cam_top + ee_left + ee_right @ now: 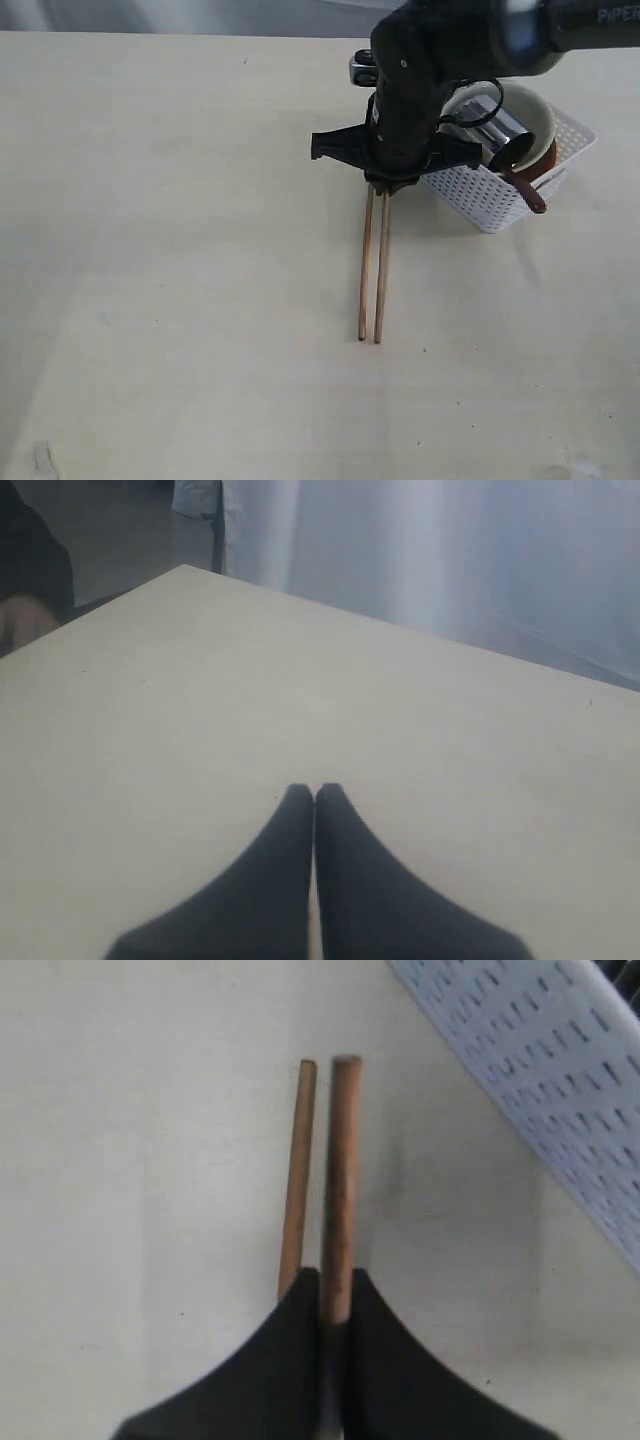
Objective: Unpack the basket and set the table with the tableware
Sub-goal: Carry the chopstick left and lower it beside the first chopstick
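My right gripper (379,187) is shut on one wooden chopstick, which stretches toward the table's near edge. In the right wrist view one chopstick (340,1160) sits between the fingers of the right gripper (335,1280). The other chopstick (298,1160) runs beside it, outside the fingers. The white basket (500,195) stands just right of the arm and holds the cream bowl (535,115), steel cup (500,130), brown plate (545,160) and reddish-brown spoon (525,190). My left gripper (314,792) is shut on nothing over bare table (200,680).
The basket's perforated wall (540,1070) is close beside the chopsticks' far ends. A shiny metal piece (362,68) shows behind the right arm. The beige tabletop (180,250) spreads wide to the left and front. A pale curtain (450,550) hangs beyond the table's far edge.
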Action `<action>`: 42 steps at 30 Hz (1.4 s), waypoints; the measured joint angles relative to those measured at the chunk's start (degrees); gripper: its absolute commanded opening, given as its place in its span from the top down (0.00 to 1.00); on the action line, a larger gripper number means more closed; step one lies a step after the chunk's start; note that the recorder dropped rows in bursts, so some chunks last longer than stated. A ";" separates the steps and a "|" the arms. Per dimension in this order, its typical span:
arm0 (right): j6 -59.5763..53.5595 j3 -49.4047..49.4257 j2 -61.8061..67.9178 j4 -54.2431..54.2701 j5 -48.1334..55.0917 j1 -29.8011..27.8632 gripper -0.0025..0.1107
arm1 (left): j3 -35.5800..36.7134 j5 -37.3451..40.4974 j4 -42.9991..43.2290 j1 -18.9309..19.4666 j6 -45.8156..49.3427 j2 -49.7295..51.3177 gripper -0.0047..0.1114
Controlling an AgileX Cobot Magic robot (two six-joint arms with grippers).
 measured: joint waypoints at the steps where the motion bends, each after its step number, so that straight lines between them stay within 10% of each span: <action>1: 0.25 0.00 0.36 -0.27 0.00 0.00 0.98 | 0.00 0.00 0.00 0.00 0.00 0.00 0.96; 42: 6.25 -0.09 6.17 -7.64 -4.25 -0.34 0.98 | 0.00 0.00 0.00 0.00 0.00 0.00 0.96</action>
